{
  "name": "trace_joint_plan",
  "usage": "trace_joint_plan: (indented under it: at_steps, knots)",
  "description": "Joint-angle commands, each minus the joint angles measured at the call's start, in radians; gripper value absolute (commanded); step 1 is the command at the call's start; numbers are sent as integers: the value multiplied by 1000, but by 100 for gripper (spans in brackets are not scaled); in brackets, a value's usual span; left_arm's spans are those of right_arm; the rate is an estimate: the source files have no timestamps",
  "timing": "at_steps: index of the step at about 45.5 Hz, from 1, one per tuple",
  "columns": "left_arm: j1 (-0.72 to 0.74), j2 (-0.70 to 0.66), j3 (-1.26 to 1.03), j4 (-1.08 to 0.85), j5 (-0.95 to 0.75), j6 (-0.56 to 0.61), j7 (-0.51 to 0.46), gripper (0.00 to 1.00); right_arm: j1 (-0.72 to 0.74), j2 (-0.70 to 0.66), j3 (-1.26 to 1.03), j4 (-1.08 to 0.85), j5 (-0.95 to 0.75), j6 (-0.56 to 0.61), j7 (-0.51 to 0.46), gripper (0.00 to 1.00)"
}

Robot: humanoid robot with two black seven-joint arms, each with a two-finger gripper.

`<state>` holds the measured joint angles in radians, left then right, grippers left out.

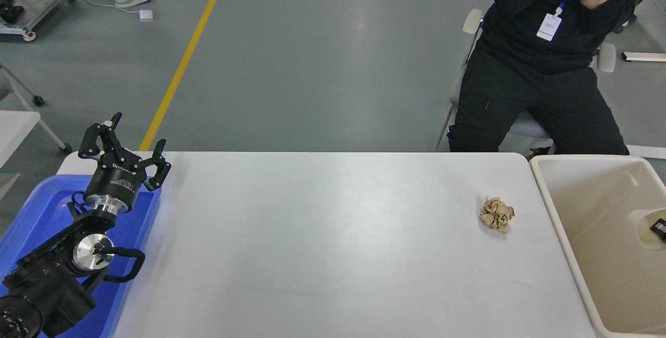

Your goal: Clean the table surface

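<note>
The white table surface (322, 244) fills the middle of the head view. A crumpled ball of brown paper (497, 214) lies on it near the right end, a short way left of the beige bin. My left gripper (126, 143) is parked at the lower left over the blue tray's far corner, its fingers spread open and empty. At the right edge a pale rounded shape with a small black part (656, 228) shows over the bin. I cannot tell if it is my right gripper.
A blue plastic tray (39, 208) sits on the table's left end under my left arm. A beige plastic bin (551, 208) stands against the table's right end. A person in black (541, 67) sits at the far right side, hands raised.
</note>
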<state>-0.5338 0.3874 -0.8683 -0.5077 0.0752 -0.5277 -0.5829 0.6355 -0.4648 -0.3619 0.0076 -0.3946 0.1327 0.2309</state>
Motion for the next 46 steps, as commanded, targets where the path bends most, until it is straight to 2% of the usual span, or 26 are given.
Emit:
trace_joint_plan:
  at_steps: [1, 13, 16, 17, 20, 22, 24, 30, 36, 46]
  knots:
    - [0, -1, 0, 0, 0, 0, 0, 100, -26, 38, 8, 0, 0, -19, -5, 0]
    - [0, 1, 0, 0, 0, 0, 0, 100, -25, 37, 9, 0, 0, -42, -5, 1]
    - [0, -1, 0, 0, 0, 0, 0, 100, -25, 35, 23, 2, 0, -90, -5, 47]
    - [0, -1, 0, 0, 0, 0, 0, 100, -25, 35, 30, 3, 0, -105, -5, 56]
    - [0, 1, 0, 0, 0, 0, 0, 100, -23, 35, 49, 3, 0, -140, -4, 65]
    - [0, 1, 0, 0, 0, 0, 0, 100, -19, 32, 67, 3, 0, -160, -4, 81]
    - [0, 1, 0, 0, 0, 0, 0, 100, -11, 28, 81, 3, 0, -168, -4, 91]
    - [0, 1, 0, 0, 0, 0, 0, 100, 19, 17, 133, 9, 0, -171, -4, 97]
    - [0, 1, 0, 0, 0, 0, 0, 100, 76, -9, 195, 23, 0, -160, -4, 98]
    - [0, 1, 0, 0, 0, 0, 0, 100, 297, -75, 388, 23, 0, -165, -2, 98]
